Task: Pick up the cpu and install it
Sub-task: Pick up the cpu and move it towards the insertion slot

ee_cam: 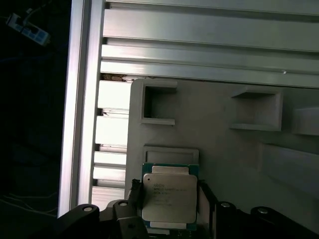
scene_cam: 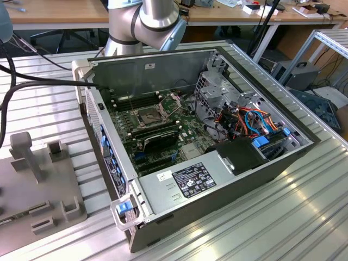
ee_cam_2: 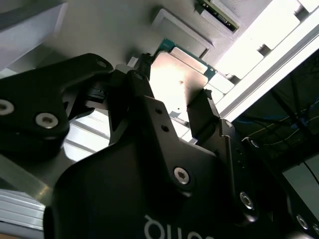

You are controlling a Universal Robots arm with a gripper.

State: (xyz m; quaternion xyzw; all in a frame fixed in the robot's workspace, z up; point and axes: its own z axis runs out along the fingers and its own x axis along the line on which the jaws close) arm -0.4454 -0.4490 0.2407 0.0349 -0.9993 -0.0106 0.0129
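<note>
Operator: gripper [ee_cam: 170, 193] state, cpu [ee_cam: 168, 199] place?
Logger: closed on cpu's two opposite edges, over tray [ee_cam: 224, 104], near its edge. Likely light, stiff, fragile underneath; edges only.

the open-topped grey metal computer case [scene_cam: 157, 70] leaves its inside reachable from above. the dark square socket with a metal rim [scene_cam: 149, 115] lies uncovered; a thin shiny metal frame [scene_cam: 165, 99] stands up at its right edge, and a long black block [scene_cam: 159, 138] lies just beside its near edge. toward the exterior view's right crowd a perforated silver drive cage [scene_cam: 217, 87] and tangled orange and blue cables [scene_cam: 244, 120]. thick black cables [scene_cam: 38, 81] cross the ribbed aluminium table [scene_cam: 272, 217]. on the pale grey fixture plate [scene_cam: 32, 196] stands an upright grey post [scene_cam: 27, 152]; low-walled recesses [ee_cam: 158, 104] lie near the small silver-topped cpu [ee_cam: 168, 196].
</note>
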